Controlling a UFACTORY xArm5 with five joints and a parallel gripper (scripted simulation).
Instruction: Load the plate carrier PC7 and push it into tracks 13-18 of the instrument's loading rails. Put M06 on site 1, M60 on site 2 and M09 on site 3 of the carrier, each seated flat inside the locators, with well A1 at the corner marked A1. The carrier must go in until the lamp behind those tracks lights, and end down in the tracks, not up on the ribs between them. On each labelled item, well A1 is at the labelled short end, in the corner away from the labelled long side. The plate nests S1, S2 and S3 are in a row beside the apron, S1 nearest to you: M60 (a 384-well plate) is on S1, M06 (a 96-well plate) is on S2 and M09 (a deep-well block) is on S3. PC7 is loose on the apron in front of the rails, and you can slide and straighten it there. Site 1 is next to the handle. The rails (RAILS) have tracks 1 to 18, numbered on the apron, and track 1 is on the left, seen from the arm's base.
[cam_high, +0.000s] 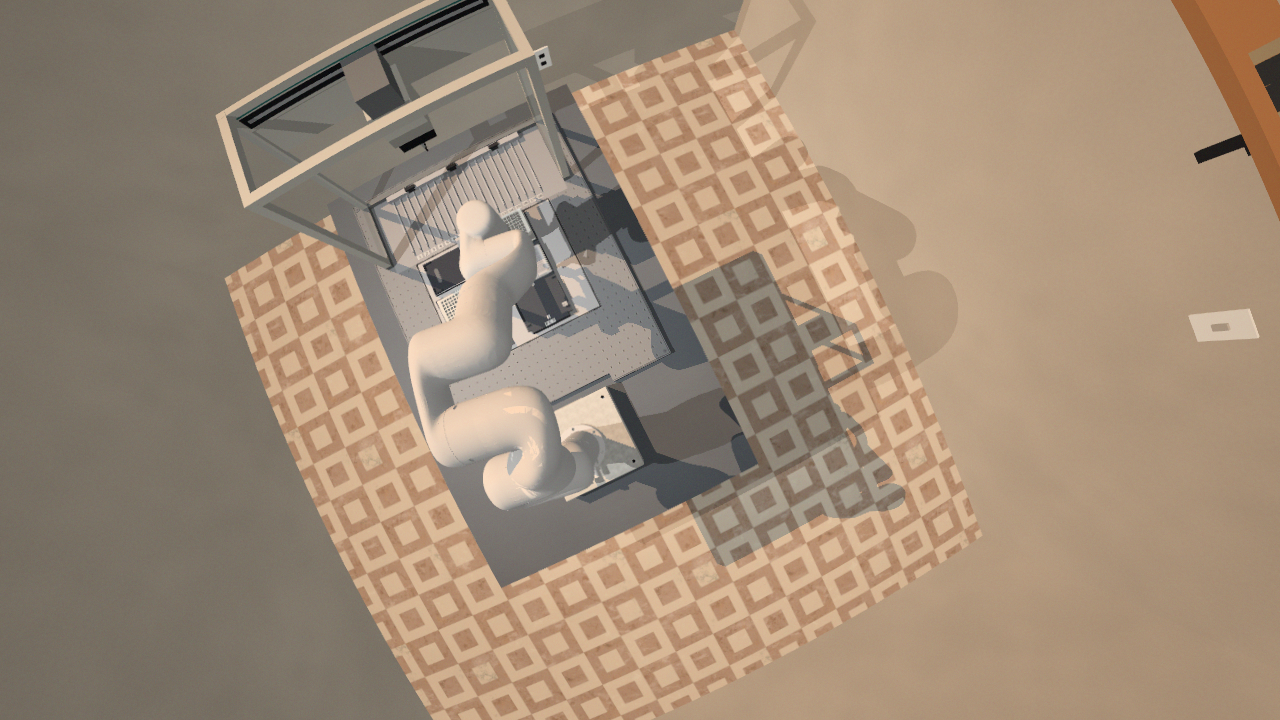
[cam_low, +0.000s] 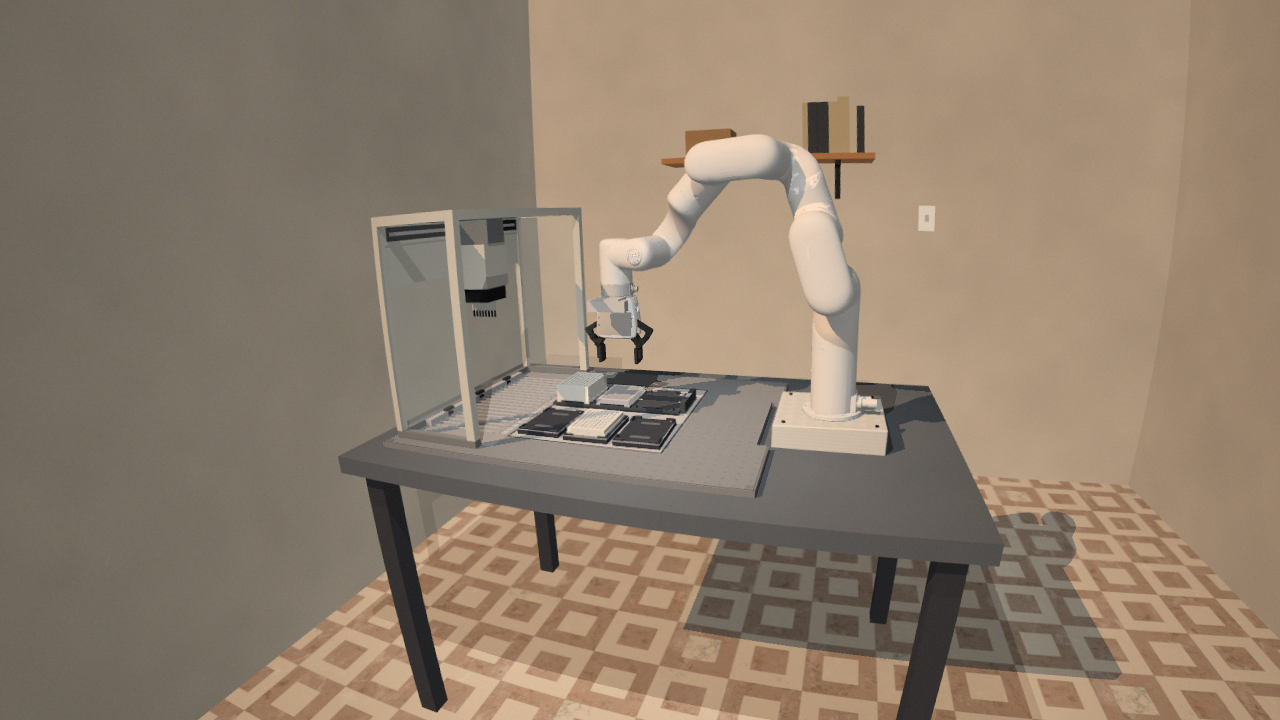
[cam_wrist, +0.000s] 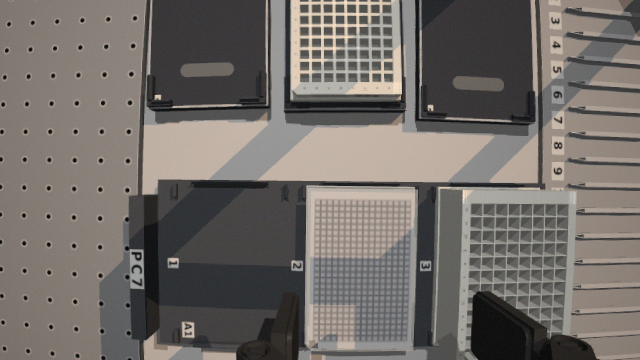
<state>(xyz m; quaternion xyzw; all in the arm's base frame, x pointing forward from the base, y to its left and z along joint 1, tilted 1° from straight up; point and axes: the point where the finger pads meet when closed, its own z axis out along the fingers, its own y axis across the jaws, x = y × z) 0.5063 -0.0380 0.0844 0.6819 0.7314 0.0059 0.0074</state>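
The carrier PC7 (cam_wrist: 225, 225) (cam_low: 666, 401) (cam_high: 541, 308) lies on the apron with its handle end away from the rails (cam_wrist: 600, 135) (cam_low: 510, 398) (cam_high: 487, 183). Its site 1 is bare. The 384-well plate M60 (cam_wrist: 360, 240) (cam_low: 620, 394) sits on site 2. The deep-well block M09 (cam_wrist: 515, 250) (cam_low: 581, 385) sits on site 3. The 96-well plate M06 (cam_wrist: 345, 45) (cam_low: 596, 422) sits on the middle nest. My gripper (cam_wrist: 386, 322) (cam_low: 618, 347) is open and empty, hanging well above sites 2 and 3. In the overhead view the arm hides it.
Nests S1 (cam_wrist: 207, 50) (cam_low: 644, 431) and S3 (cam_wrist: 477, 55) (cam_low: 546, 420) flank M06 and hold nothing. The instrument's glass enclosure (cam_low: 465, 322) (cam_high: 375, 134) stands over the rails. Track numbers (cam_wrist: 557, 95) run along the apron edge. The perforated board (cam_wrist: 70, 150) lies beyond the handle.
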